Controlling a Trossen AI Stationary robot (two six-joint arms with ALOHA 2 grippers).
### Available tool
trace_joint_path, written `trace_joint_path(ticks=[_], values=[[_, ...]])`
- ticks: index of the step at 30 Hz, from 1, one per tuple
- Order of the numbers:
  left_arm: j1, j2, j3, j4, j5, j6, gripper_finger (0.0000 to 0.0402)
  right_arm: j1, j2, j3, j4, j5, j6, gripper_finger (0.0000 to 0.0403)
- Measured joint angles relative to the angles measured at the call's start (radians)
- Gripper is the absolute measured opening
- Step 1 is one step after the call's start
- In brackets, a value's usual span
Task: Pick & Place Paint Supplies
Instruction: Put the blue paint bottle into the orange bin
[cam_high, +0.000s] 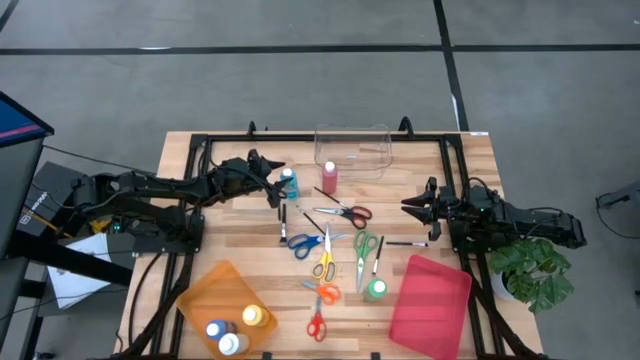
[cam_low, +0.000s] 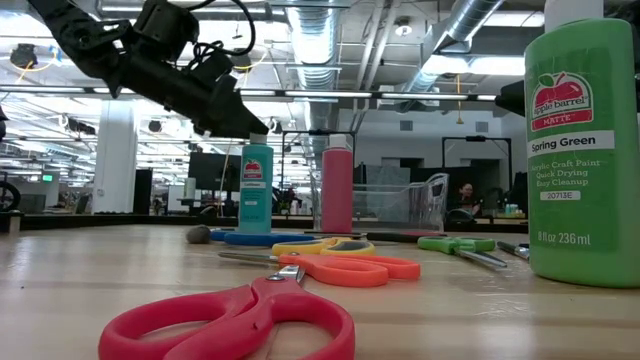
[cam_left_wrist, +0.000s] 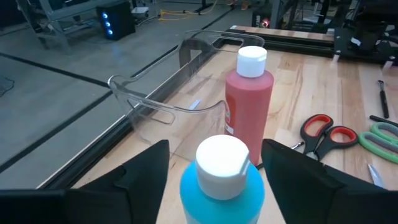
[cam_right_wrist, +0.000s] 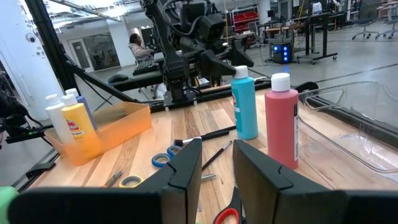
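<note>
My left gripper (cam_left_wrist: 214, 144) (cam_high: 280, 186) is open, with its fingers on either side of the white cap of the blue paint bottle (cam_left_wrist: 221, 196) (cam_high: 289, 183); it touches nothing that I can see. The bottle stands upright on the table, and the red bottle (cam_high: 329, 179) (cam_left_wrist: 249, 106) stands just beyond it. My right gripper (cam_right_wrist: 217, 149) (cam_high: 407, 207) hovers at the table's right, open by a narrow gap and empty. A green bottle (cam_high: 376, 290) stands near the front. Several scissors (cam_high: 324, 262) and thin dark brushes (cam_high: 283, 222) lie flat mid-table.
A clear plastic bin (cam_high: 352, 150) sits at the far edge behind the red bottle. An orange tray (cam_high: 222, 292) at the near left holds white and yellow bottles (cam_high: 254, 316). A red tray (cam_high: 432, 305) lies near right. A black frame rail (cam_high: 200, 180) borders the table.
</note>
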Motion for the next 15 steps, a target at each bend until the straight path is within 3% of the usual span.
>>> trace_joint_path(ticks=[7, 15], values=[[0.0, 0.021, 0.0, -0.003, 0.005, -0.008, 0.0213, 0.0, 0.0, 0.0, 0.0, 0.0, 0.0, 0.0089], [0.0, 0.084, 0.002, 0.051, 0.007, -0.011, 0.0222, 0.0, 0.0, 0.0, 0.0, 0.0, 0.0, 0.0089]])
